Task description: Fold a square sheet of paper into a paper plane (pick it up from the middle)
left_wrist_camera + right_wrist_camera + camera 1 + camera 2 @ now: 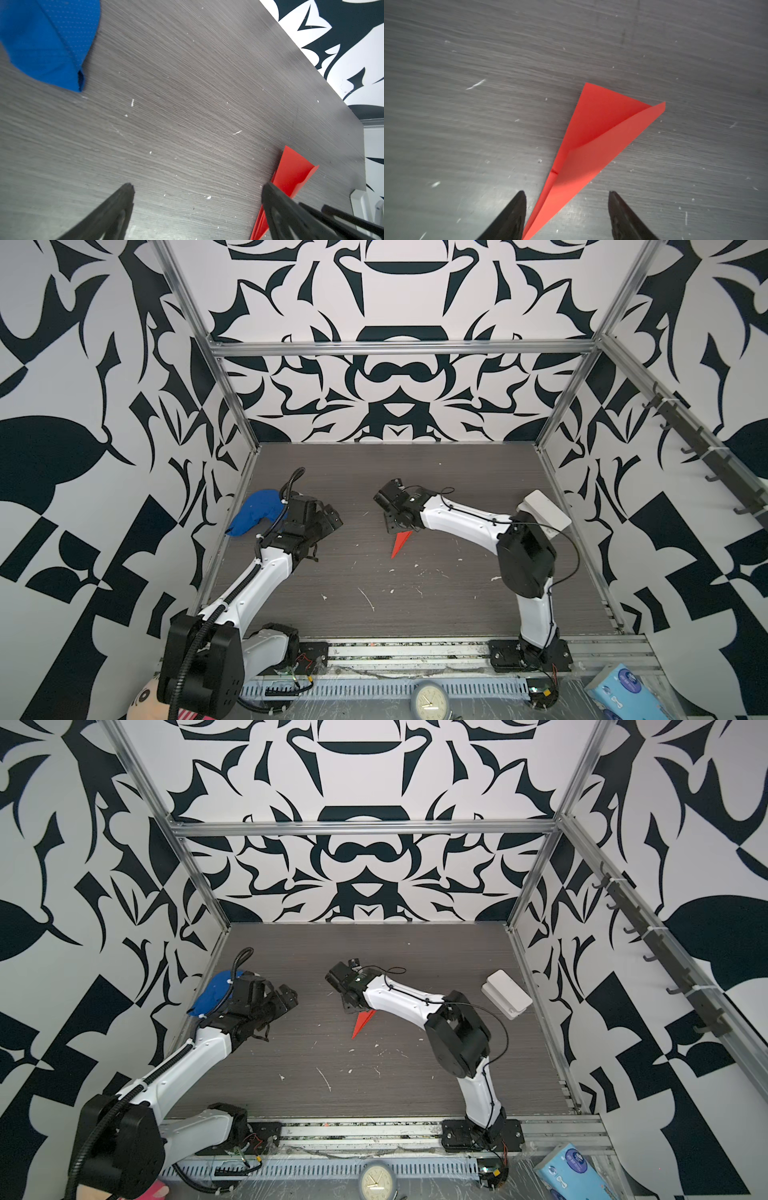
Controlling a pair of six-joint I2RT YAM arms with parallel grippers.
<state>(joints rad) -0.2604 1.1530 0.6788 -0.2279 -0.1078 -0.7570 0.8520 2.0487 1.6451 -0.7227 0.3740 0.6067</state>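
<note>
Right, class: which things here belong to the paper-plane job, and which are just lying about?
Belongs to the job:
- red paper plane, already folded

Just lying about:
- blue cloth
- white box
- clock
- tissue pack

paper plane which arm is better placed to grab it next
Right, probably. The right claw hangs open directly over the paper plane, its fingers either side of the narrow end. The left claw, also open, sits off to the side near the blue cloth.
</note>
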